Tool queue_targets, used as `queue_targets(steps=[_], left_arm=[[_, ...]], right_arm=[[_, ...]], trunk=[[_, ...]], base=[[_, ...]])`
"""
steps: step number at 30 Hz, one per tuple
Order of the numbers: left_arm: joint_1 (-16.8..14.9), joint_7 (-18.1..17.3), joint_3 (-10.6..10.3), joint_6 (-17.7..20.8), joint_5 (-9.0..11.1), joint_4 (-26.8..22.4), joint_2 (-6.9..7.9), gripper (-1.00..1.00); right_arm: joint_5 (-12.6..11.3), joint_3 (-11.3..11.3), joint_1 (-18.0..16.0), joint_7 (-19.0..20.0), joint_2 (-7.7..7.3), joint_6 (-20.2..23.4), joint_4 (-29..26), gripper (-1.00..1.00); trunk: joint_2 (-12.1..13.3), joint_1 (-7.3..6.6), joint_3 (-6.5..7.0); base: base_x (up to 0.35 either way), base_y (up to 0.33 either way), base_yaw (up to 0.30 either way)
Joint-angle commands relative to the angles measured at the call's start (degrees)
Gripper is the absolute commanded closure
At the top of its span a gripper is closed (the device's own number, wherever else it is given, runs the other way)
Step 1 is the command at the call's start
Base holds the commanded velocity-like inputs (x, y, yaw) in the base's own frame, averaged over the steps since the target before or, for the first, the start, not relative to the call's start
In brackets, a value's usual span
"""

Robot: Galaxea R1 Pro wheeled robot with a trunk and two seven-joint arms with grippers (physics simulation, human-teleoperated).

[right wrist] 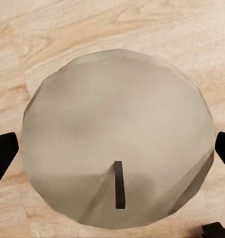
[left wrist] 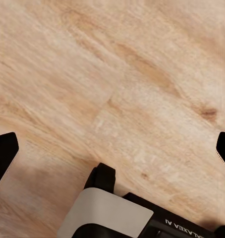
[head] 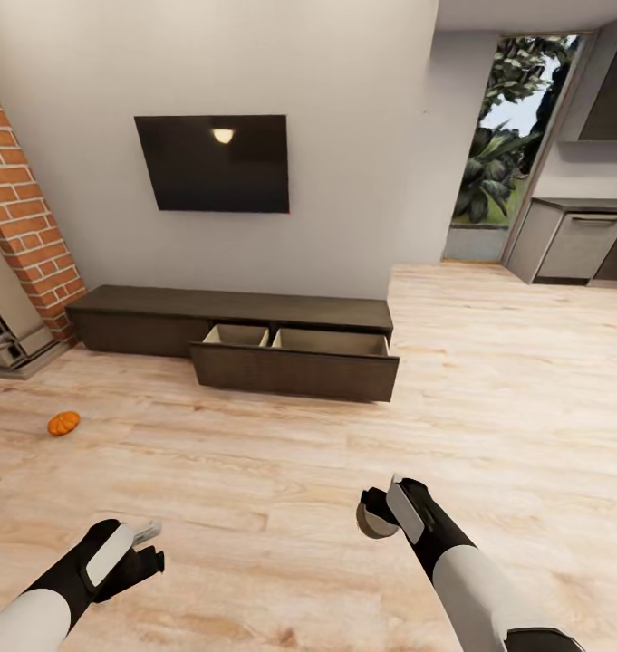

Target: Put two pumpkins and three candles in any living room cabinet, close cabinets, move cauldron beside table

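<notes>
A grey-beige candle (head: 372, 528) (right wrist: 117, 114) with a short dark wick is held above the wood floor, my right gripper (head: 377, 514) (right wrist: 112, 153) shut on it. My left gripper (head: 151, 547) (left wrist: 112, 148) hangs open over bare floor with nothing between its fingers. One small orange pumpkin (head: 63, 423) lies on the floor to the far left. The long dark brown cabinet (head: 145, 317) stands against the wall ahead. Its right-hand drawer (head: 294, 369) is pulled out, and the two pale compartments look empty from here. The cauldron is out of view.
A black TV (head: 212, 163) hangs on the wall above the cabinet. A brick column (head: 23, 226) rises at the left. Grey kitchen units (head: 580, 244) and a tall window (head: 503, 145) are at the back right. Open wood floor lies between me and the cabinet.
</notes>
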Motion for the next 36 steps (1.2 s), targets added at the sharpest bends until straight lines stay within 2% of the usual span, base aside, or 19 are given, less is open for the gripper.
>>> queue_targets(steps=[1,7,23,36], left_arm=[[0.00,0.00,-0.01,0.00,0.00,0.00,0.00,-1.00],[0.00,0.00,-0.03,0.01,0.00,0.00,0.00,-1.00],[0.00,0.08,-0.03,-0.07,0.00,0.00,0.00,-1.00],[0.00,0.09,-0.09,-0.44,0.00,0.00,-0.32,-1.00]], right_arm=[[0.02,0.02,-0.01,-0.03,0.00,-0.05,-0.01,1.00],[0.02,-0.05,-0.01,-0.03,-0.03,0.03,-0.01,1.00],[0.01,-0.01,-0.01,-0.02,-0.08,0.03,-0.01,1.00],[0.51,0.77,0.28,0.05,0.01,-1.55,-0.02,1.00]], trunk=[[0.00,0.00,0.00],[0.00,0.00,0.06],[0.00,0.00,0.56],[0.00,0.00,0.58]], base=[[0.294,0.171,-0.009],[0.294,0.161,-0.074],[0.303,0.096,-0.242],[0.326,0.001,-0.017]])
